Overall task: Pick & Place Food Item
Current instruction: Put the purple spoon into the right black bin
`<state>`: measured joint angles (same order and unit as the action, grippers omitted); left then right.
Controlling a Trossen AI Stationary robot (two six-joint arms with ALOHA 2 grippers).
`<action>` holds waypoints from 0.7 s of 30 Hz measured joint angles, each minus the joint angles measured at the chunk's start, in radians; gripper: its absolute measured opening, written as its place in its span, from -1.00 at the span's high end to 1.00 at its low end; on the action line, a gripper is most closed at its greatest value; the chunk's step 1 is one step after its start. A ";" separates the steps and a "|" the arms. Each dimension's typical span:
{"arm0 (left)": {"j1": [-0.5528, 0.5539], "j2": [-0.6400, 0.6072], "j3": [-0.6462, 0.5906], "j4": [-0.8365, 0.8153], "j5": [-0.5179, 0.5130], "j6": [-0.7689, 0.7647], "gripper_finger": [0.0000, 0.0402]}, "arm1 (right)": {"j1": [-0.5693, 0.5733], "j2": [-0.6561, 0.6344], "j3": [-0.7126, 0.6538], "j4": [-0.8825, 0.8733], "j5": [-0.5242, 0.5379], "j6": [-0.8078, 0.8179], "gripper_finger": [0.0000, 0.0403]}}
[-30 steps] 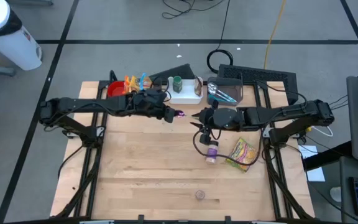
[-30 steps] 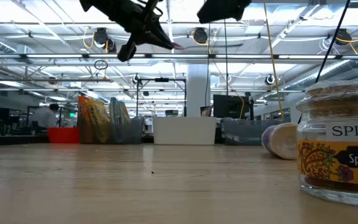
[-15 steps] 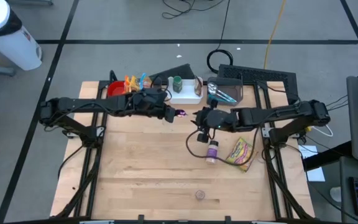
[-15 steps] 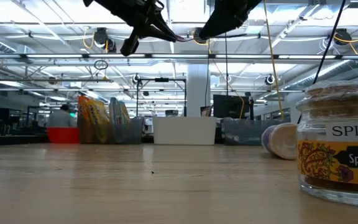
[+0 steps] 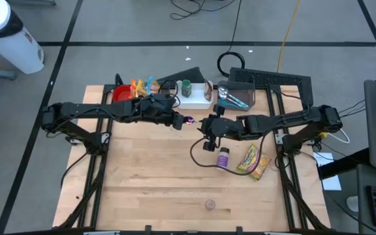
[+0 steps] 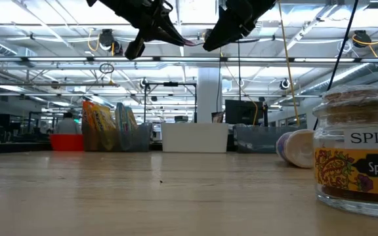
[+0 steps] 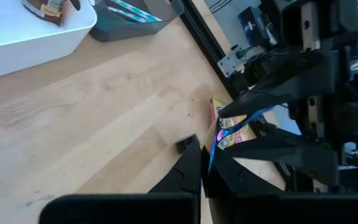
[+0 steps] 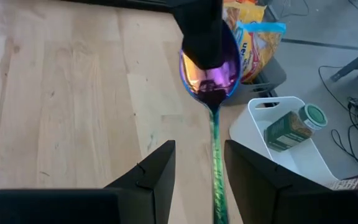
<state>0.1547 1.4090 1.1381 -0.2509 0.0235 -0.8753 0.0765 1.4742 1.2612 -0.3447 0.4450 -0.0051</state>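
Observation:
An iridescent purple spoon [image 8: 209, 78] hangs high over the middle of the table, with my left gripper [image 5: 183, 121] shut on its bowl. The handle [image 8: 215, 168] runs from the bowl toward my right arm and passes between the fingers of my right gripper [image 8: 199, 149]. That gripper is open and its fingers stand on either side of the handle without touching it. In the low view both grippers [image 6: 179, 39] [image 6: 209, 44] meet tip to tip well above the table. A spice jar [image 5: 223, 158] and a yellow snack packet [image 5: 253, 161] lie on the table under the right arm. My left gripper pinches the spoon's bowl [image 8: 211, 86] between its two shut fingers [image 8: 201, 31], coming from the table's left side and slanting down. The spoon is lifted clear, its handle sticking out beyond the fingertips toward the right arm.
At the far edge stand a red bowl [image 5: 121, 94], snack bags [image 5: 142, 86], a white bin [image 5: 194, 99] with a green-lidded jar, and a clear container [image 5: 235, 96]. A small spice jar [image 5: 209, 205] stands near the front edge, close to the low camera [image 6: 359, 151].
My right gripper has sunk and gone toward the table's left, up to the left gripper, rolling a little. The spoon's handle now lies between its open fingers. The left gripper and the spoon have kept still.

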 joint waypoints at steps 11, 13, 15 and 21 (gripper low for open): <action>0.000 0.000 0.000 -0.010 -0.008 -0.006 0.95 | 0.000 -0.009 0.000 0.001 0.000 0.000 0.37; 0.000 0.000 0.000 -0.010 -0.008 -0.006 0.96 | 0.000 -0.008 0.000 -0.001 0.000 0.000 0.42; 0.000 0.000 0.000 -0.010 -0.008 -0.005 0.97 | 0.000 -0.008 0.000 -0.002 0.000 0.001 0.49; 0.000 0.000 0.000 -0.010 -0.008 -0.010 0.95 | 0.000 -0.008 0.000 -0.002 0.000 0.001 0.78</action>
<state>0.1543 1.4090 1.1381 -0.2611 0.0158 -0.8852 0.0765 1.4662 1.2610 -0.3466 0.4454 -0.0044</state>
